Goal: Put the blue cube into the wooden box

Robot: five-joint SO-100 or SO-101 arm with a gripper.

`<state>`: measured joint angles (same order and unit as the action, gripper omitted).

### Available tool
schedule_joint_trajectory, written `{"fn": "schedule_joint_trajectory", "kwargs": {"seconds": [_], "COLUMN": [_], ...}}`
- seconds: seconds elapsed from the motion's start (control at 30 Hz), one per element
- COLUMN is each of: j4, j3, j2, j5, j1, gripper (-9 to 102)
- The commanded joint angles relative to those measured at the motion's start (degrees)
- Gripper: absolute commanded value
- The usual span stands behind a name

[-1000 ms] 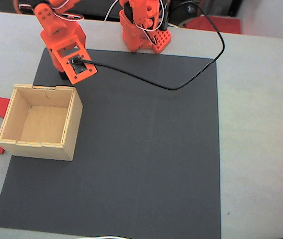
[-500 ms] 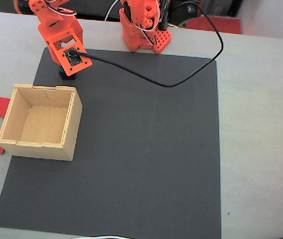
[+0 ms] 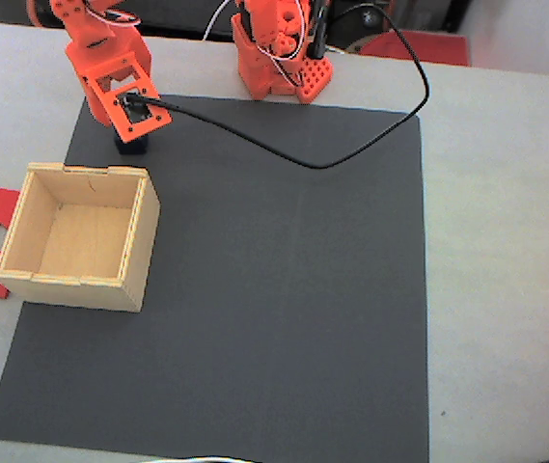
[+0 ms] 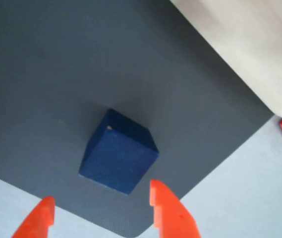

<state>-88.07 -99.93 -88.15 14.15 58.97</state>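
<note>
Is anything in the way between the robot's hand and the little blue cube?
Nothing visible is. In the wrist view the hand is open, with the blue cube lying on the dark mat just ahead of its orange fingertips, and only bare mat between them.

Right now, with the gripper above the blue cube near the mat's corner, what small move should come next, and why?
Probably lower the gripper straight down and slightly forward so its open fingers straddle the blue cube. In the wrist view both orange fingertips sit apart at the bottom edge, the cube lies free on the dark mat just ahead of them, and nothing is gripped. The wooden box stands empty nearby.
</note>
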Motion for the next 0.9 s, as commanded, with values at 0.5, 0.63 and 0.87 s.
{"fn": "schedule_joint_trajectory", "kwargs": {"seconds": [0.5, 0.63, 0.87], "j4": [5.71, 7.65, 4.57], "j3": [1.49, 1.49, 2.11], "j2": [8.44, 10.28, 7.73], "j5": [-0.09, -0.44, 0.44], "j1": [-1.67, -2.72, -6.24], "gripper": [4, 0, 10]}}
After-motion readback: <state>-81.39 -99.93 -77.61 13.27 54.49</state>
